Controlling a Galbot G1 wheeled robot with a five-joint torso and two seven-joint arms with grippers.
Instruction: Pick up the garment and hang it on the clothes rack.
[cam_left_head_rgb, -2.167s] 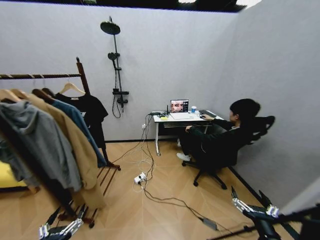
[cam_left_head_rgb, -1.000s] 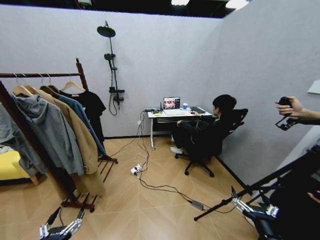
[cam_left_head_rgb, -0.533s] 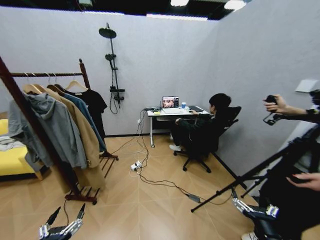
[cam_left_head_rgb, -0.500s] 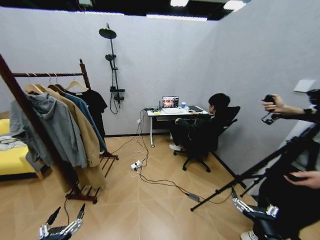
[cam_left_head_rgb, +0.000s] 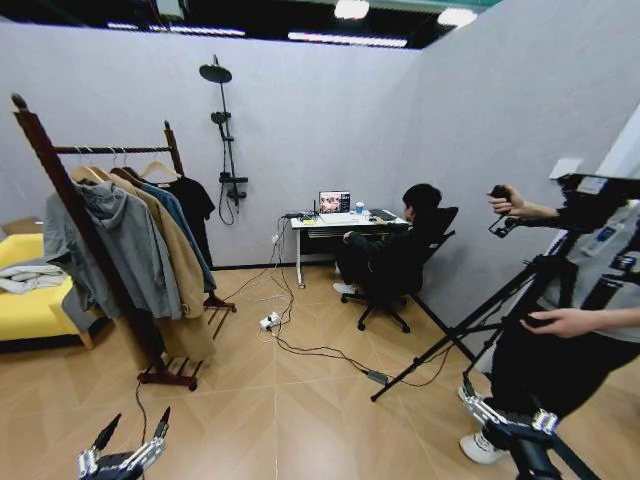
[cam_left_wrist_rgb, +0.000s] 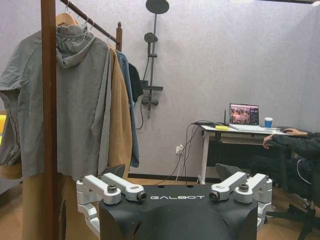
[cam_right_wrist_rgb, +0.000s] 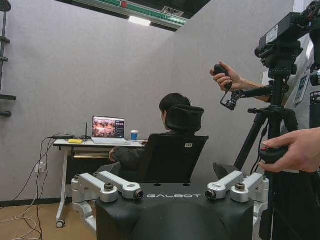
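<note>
The clothes rack (cam_left_head_rgb: 100, 190) stands at the room's left, carrying a grey hoodie (cam_left_head_rgb: 125, 245), a tan coat (cam_left_head_rgb: 170, 290) and a black T-shirt (cam_left_head_rgb: 195, 205). Low in front, the left claw (cam_left_head_rgb: 128, 440) and right claw (cam_left_head_rgb: 500, 398) both hang spread open and empty above the floor (cam_left_head_rgb: 300, 410).

The clothes rack (cam_left_head_rgb: 95, 225) stands on the left, and its top bar is crowded with a grey hoodie (cam_left_head_rgb: 120, 250), a tan coat (cam_left_head_rgb: 170, 270) and a black T-shirt (cam_left_head_rgb: 195, 205), so little free bar shows between the hangers. In the middle the wooden floor (cam_left_head_rgb: 300, 420) is open, but cables (cam_left_head_rgb: 300, 350) and a power strip (cam_left_head_rgb: 268, 321) lie across it. On the right a tripod (cam_left_head_rgb: 470, 330) and the person beside it block the way, and the surface (cam_left_head_rgb: 335, 222) with a seated person stands near the far wall.
</note>
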